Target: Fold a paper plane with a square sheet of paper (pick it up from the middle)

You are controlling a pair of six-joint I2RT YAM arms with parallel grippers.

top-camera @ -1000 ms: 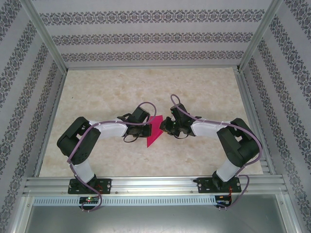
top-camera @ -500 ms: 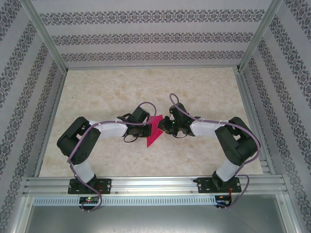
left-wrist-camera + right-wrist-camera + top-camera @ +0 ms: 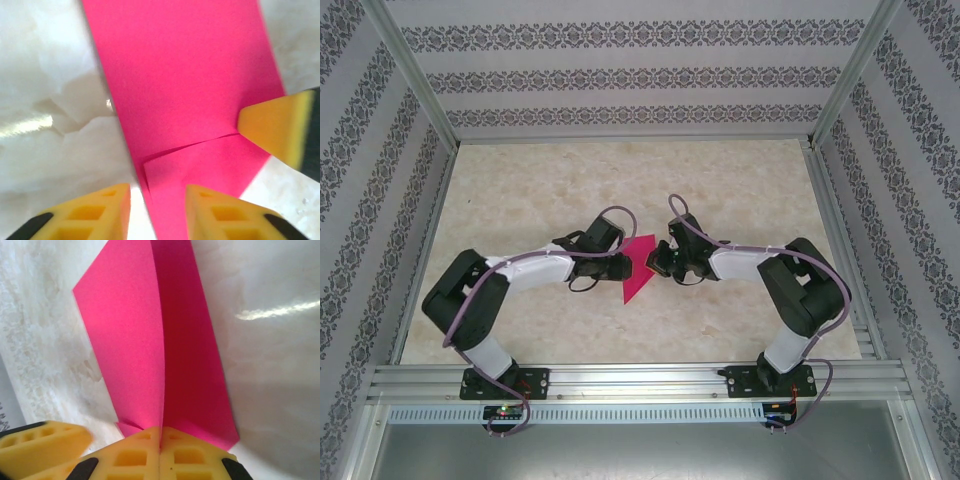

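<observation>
The square sheet of paper [image 3: 638,272] is magenta-pink and folded into a narrow pointed paper plane shape, tip toward the near edge, at the table's middle. In the right wrist view its centre ridge [image 3: 161,355] stands up, and my right gripper [image 3: 160,434] is shut on the ridge's near end. My left gripper [image 3: 157,195] is open, with the paper's [image 3: 190,85] folded edge lying between and below its yellow fingers. From above, the left gripper [image 3: 620,262] and the right gripper [image 3: 657,262] face each other across the paper. A right fingertip [image 3: 275,131] touches the paper's right edge.
The pale marbled table [image 3: 540,190] spreads around the paper. Patterned walls and aluminium frame rails [image 3: 630,380] enclose it. Both arm bases sit on the near rail. Purple cables loop over each wrist.
My left gripper has opened and let go of the paper, and its elbow has swung left. My right gripper has shut tight on the centre ridge. The paper has hardly moved.
</observation>
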